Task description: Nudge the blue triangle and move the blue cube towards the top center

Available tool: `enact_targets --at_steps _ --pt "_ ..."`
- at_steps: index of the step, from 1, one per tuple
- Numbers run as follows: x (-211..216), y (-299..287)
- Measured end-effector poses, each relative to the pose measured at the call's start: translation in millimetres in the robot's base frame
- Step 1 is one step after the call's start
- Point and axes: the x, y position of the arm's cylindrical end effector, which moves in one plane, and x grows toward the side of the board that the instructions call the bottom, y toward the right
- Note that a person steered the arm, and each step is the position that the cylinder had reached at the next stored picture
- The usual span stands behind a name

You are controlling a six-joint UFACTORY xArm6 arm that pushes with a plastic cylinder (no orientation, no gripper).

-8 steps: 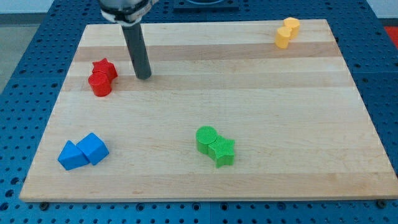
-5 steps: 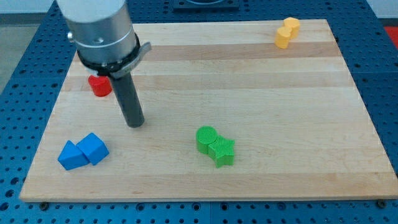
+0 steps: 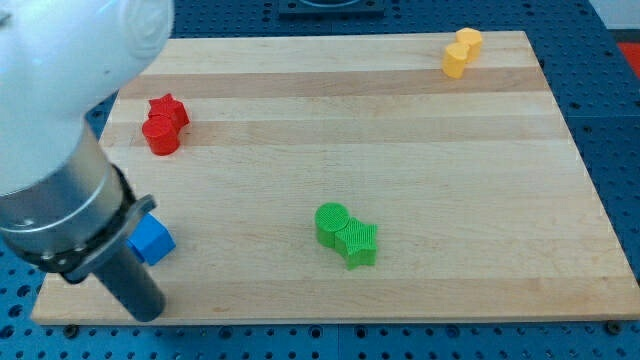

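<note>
The blue cube (image 3: pixel 152 240) sits near the board's bottom left corner, partly covered by my arm. The blue triangle is hidden behind the arm, so I cannot see it. My tip (image 3: pixel 146 313) rests at the board's bottom edge, just below and slightly left of the blue cube. The arm's large body fills the view's left side.
A red star (image 3: pixel 169 109) and a red cylinder (image 3: pixel 160 136) touch at the upper left. A green cylinder (image 3: pixel 332 222) and a green star (image 3: pixel 358 244) touch at the bottom centre. Two yellow blocks (image 3: pixel 461 52) sit at the top right. The wooden board (image 3: pixel 400 150) lies on a blue pegboard.
My tip has travelled from beside the red blocks down and left to the board's bottom edge, below the blue cube. The arm now covers the blue triangle.
</note>
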Motion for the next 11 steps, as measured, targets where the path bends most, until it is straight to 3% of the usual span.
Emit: enact_targets --at_steps 1,3,8,11 --pt "-0.6 -30.5" --pt "-31.3 -30.8" --pt "-109.6 0.5" --pt "-124.5 55.9"
